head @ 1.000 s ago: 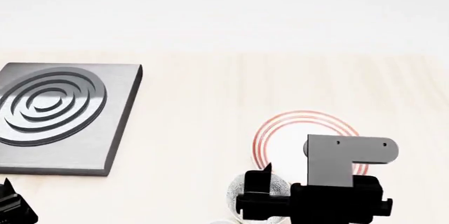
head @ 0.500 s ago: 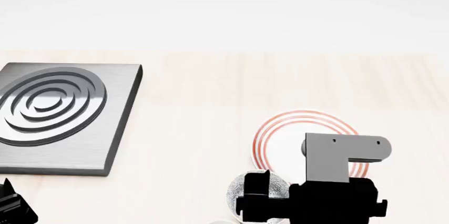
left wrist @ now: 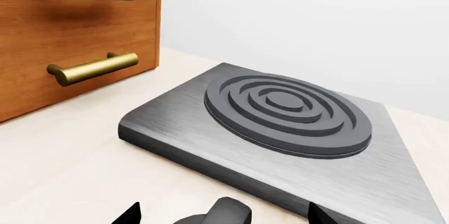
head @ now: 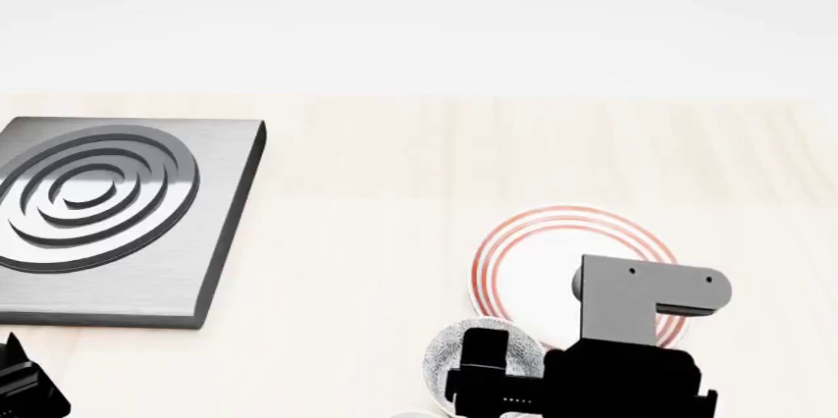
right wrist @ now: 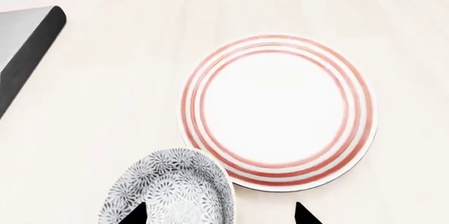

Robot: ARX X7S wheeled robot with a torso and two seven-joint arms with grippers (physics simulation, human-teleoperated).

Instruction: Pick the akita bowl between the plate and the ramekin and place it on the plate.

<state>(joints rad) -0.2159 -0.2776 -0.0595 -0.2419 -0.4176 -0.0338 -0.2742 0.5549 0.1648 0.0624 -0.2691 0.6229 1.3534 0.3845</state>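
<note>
While the akita bowl [right wrist: 168, 190] is sitting on the counter just beside the empty plate [right wrist: 278, 111], 0 steps are done. Right gripper [right wrist: 217, 214] is hovering spread wide at the bowl; grasp, lift and placement remain. Left gripper [left wrist: 221, 214]: open.

akita bowl [right wrist: 168, 190] touching plate [right wrist: 278, 111], tool [right wrist: 218, 214] above

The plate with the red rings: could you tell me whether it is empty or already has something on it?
Empty. In the right wrist view the plate shows a bare white centre, and the akita bowl sits beside it.

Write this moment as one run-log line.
right gripper: above akita bowl, open | plate: bare | left gripper: idle near stove plate
</note>
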